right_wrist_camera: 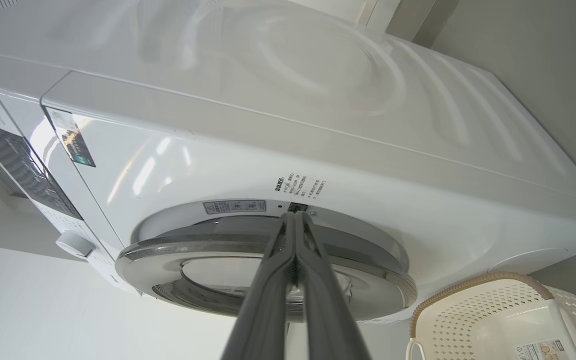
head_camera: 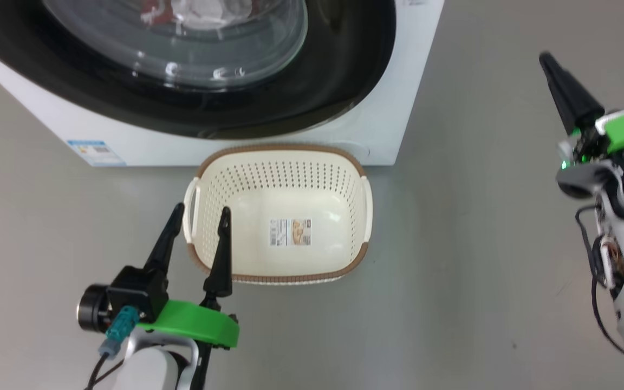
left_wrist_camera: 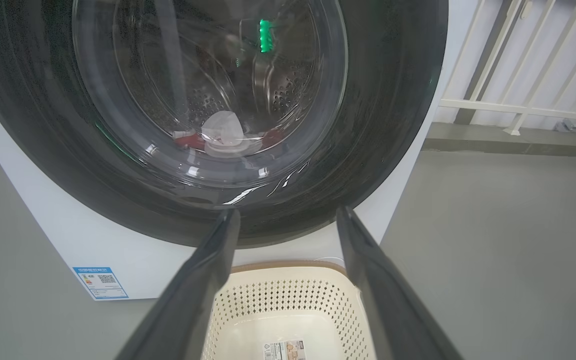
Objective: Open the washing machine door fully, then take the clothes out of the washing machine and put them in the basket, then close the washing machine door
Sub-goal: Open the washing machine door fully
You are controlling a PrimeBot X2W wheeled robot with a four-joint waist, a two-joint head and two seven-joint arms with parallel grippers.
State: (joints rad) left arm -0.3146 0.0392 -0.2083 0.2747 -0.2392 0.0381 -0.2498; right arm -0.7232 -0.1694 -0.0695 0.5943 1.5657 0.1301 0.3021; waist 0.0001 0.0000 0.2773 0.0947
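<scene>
Before the washing machine (head_camera: 382, 119), the basket (head_camera: 277, 173), long axis left-to-right along its front; left pincer (head_camera: 202, 208) apart, right pincer (head_camera: 549, 60) together

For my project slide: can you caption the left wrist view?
Open left gripper by the basket, facing the washing machine door, red-and-white clothes visible through its glass.

1. A blue sticker (left_wrist_camera: 100, 282) with a QR code stood on the washing machine (left_wrist_camera: 83, 240), lower left of the left wrist view; its print was too small to read.
2. A label sticker (head_camera: 290, 232) lay inside the basket (head_camera: 279, 147), centre of the head view, illegible.
3. Short lines of Chinese characters (right_wrist_camera: 298, 184) stood on the machine's front, centre of the right wrist view, unreadable.
4. Just left of them sat a grey warning-symbol strip (right_wrist_camera: 234, 206).
5. A dark sticker (right_wrist_camera: 73, 142) stood at upper left, illegible.
</scene>
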